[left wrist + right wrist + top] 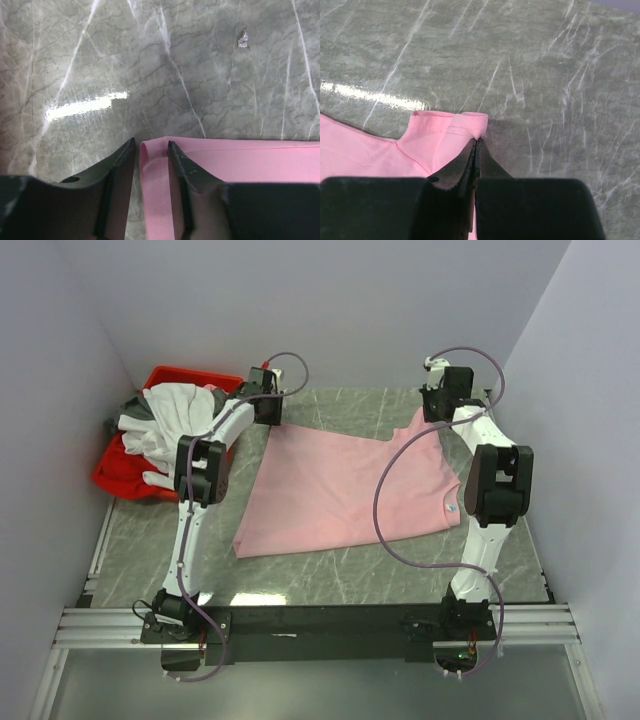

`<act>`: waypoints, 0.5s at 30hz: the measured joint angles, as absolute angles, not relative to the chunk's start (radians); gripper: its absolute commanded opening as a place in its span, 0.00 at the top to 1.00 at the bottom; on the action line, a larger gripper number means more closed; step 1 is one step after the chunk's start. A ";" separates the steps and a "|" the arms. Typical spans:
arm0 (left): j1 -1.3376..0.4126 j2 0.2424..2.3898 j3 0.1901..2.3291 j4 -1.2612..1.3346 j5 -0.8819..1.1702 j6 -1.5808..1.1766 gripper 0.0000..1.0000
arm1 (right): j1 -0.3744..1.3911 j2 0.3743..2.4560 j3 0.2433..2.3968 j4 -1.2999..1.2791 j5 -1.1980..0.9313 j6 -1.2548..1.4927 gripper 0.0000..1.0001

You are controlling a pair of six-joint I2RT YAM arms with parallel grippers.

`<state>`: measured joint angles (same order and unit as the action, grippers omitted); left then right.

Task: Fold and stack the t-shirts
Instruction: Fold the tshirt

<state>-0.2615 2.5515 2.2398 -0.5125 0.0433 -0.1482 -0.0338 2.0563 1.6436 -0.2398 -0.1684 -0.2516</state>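
Grey marble-look table (pixel 330 575), plain pale walls all round. Mid-table, a light pink short-sleeved cloth t-shirt (pixel 340 490) is spread mostly flat. At its far left corner the left gripper (pixel 151 145) is set with jaws narrowly apart astride the hem, not pinched yet. At the far right corner the right gripper (pixel 476 140) is clamped on a sleeve fold. Far left, white and dark grey t-shirts (pixel 170 420) are heaped in a red plastic bin (pixel 112 478). Looks like the first fold is being set up. The left jaws probably need closing, then both corners get lifted together and brought nearward.
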 measured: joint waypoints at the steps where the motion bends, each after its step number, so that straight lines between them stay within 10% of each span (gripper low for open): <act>1: -0.266 2.551 2.240 -0.515 0.033 -0.144 0.64 | -0.035 2.056 1.644 -0.240 -0.170 -0.251 1.00; 15: -0.302 2.560 2.262 -0.554 -0.070 -0.137 0.90 | -0.038 2.022 1.641 -0.249 -0.180 -0.243 1.00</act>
<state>-0.3023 2.5595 2.2623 -0.5537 -0.0696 -0.1371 -0.0376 2.0220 1.6413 -0.2489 -0.1802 -0.2428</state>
